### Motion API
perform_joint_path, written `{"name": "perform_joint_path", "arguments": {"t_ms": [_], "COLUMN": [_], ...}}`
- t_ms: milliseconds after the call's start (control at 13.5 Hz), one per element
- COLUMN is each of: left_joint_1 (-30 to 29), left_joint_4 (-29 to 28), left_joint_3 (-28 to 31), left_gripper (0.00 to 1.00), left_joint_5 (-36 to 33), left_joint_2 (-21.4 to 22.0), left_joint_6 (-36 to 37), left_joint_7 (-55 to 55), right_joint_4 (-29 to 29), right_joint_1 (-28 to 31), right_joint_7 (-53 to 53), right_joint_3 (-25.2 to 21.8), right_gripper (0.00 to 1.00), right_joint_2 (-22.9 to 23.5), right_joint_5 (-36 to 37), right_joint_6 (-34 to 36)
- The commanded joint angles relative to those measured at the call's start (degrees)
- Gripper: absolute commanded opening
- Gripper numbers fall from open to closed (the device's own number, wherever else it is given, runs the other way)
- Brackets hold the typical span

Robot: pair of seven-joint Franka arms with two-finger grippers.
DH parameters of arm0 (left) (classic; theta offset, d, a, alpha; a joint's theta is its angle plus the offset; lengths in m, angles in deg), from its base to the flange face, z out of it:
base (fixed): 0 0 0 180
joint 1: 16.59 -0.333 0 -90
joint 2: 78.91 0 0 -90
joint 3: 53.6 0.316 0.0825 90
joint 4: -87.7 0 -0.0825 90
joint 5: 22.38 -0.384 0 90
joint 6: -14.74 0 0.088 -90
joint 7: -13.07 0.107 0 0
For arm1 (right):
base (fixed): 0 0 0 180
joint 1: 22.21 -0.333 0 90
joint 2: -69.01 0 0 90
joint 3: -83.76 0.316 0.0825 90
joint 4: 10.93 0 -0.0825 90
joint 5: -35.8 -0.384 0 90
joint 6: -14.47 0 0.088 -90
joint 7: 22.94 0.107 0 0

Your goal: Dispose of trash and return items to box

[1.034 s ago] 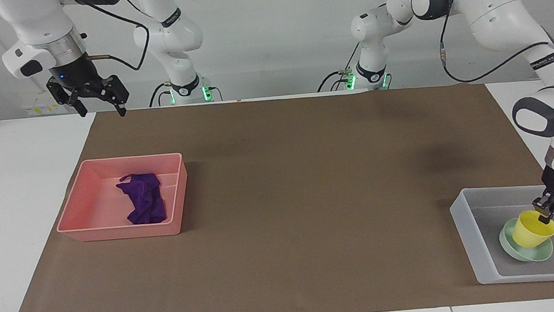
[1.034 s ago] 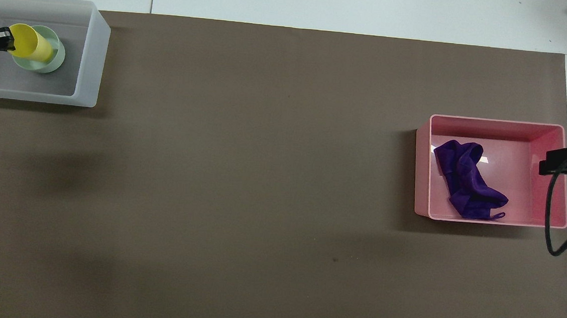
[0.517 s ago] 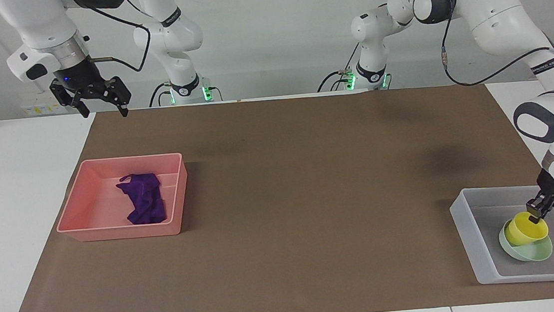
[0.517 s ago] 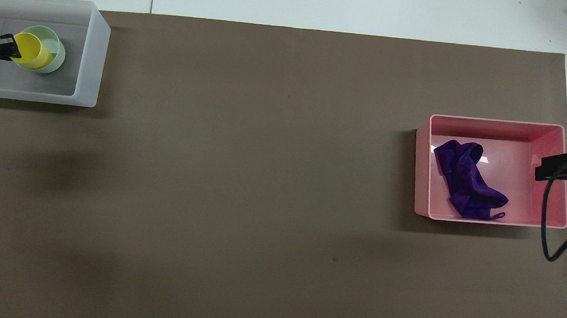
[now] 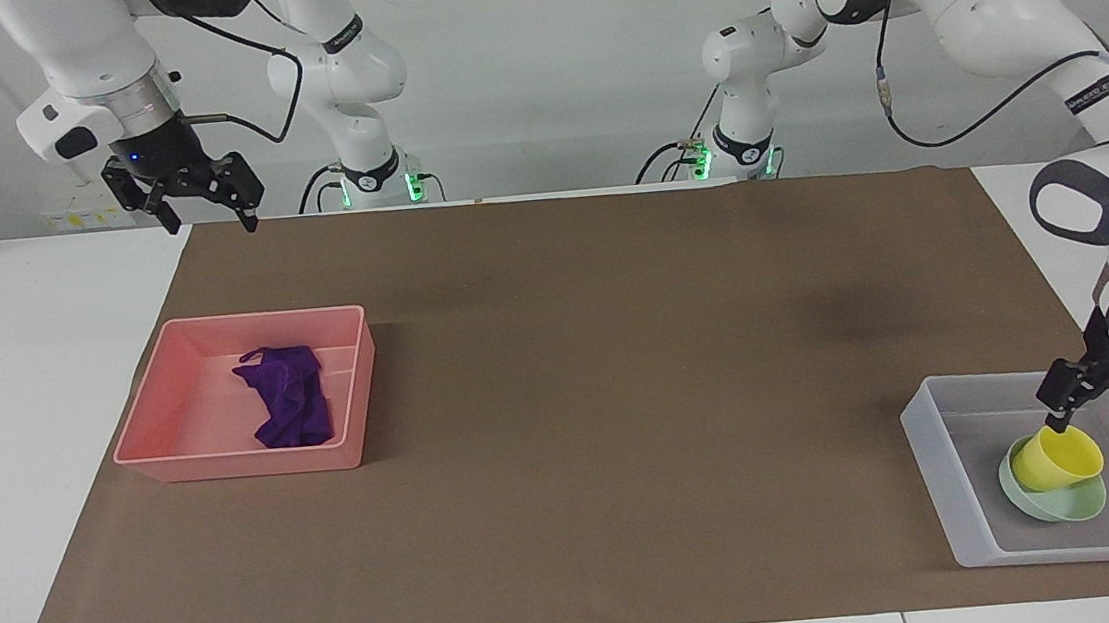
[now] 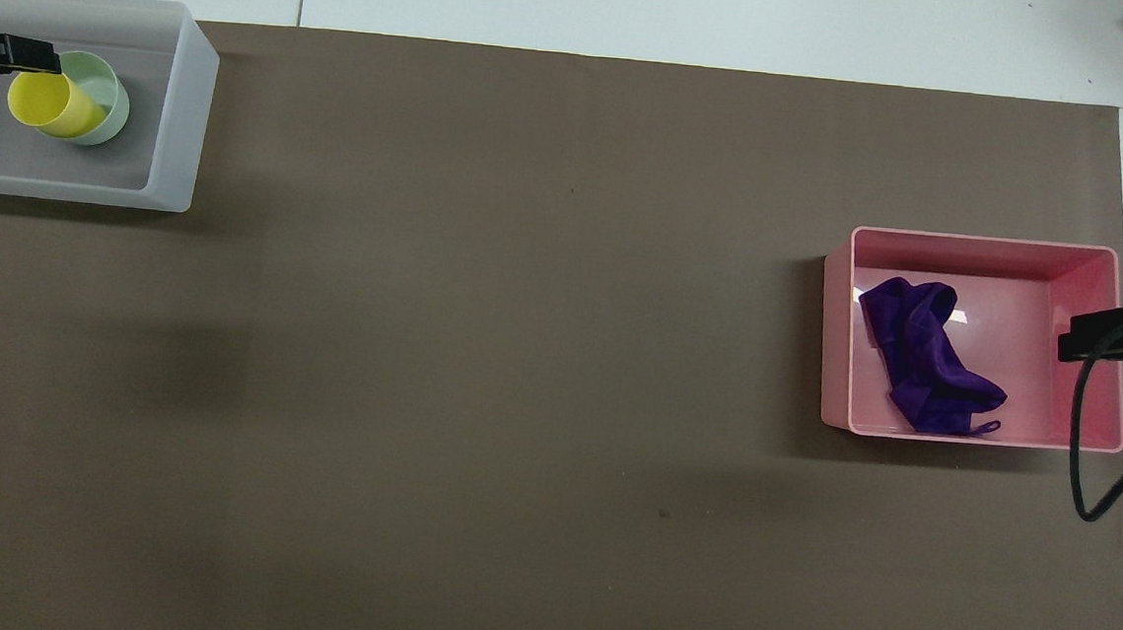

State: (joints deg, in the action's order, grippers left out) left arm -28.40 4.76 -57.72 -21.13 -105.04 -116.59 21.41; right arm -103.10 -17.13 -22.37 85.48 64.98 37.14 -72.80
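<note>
Since half a second ago our left hand [image 5: 1089, 402] has let go of the cup [image 5: 1057, 457] and lifted; its fingers now stand spread, empty, one tip just above the cup's rim. That arm bends down steeply from its elbow over the left arm's end of the bench [image 5: 42, 417], wrist pointing into the box [image 5: 963, 502]. We see the cup tilted, resting in the bowl [image 5: 1053, 504], both inside the box. Our right hand [image 5: 200, 204] hangs high, fingers apart and holding nothing, over the pink tray's side of the bench, and has barely shifted. We find the rag [image 5: 290, 407] lying crumpled in the pink tray [image 5: 226, 459], on the brown mat [image 5: 622, 396].
</note>
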Motion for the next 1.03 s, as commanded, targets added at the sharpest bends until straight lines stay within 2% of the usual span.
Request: {"name": "perform_joint_path", "arguments": {"t_ms": [0, 222, 517, 739, 961], "left_joint_1": [4.4, 8.9, 12.2, 12.2, 11.9], "left_joint_4": [-11.2, -17.1, -19.4, -17.3, -10.4], "left_joint_3": [0.9, 0.9, 0.8, 0.6, 0.6], "left_gripper": [1.0, 1.0, 1.0, 1.0, 1.0], "left_joint_5": [-0.8, -0.8, -0.8, -0.6, -0.3], "left_joint_2": [10.1, 16.9, 23.8, 25.3, 24.3], "left_joint_6": [0.4, 3.8, 13.2, 19.0, 27.4], "left_joint_7": [1.0, 0.7, 0.5, 0.6, 0.8], "right_joint_4": [-2.0, -2.0, -1.9, -1.8, -1.9], "right_joint_1": [0.7, 0.7, 0.6, 0.5, 0.5], "right_joint_7": [-1.0, 1.0, 0.6, 0.6, 0.6], "right_joint_3": [0.2, 0.1, 0.1, 0.2, 0.2], "right_gripper": [1.0, 1.0, 1.0, 1.0, 1.0], "right_joint_2": [-1.6, -1.6, -1.7, -2.2, -2.5], "right_joint_5": [-0.2, -0.6, -0.5, -0.5, -0.5], "right_joint_6": [-1.6, -1.0, -0.9, -1.0, -1.1]}}
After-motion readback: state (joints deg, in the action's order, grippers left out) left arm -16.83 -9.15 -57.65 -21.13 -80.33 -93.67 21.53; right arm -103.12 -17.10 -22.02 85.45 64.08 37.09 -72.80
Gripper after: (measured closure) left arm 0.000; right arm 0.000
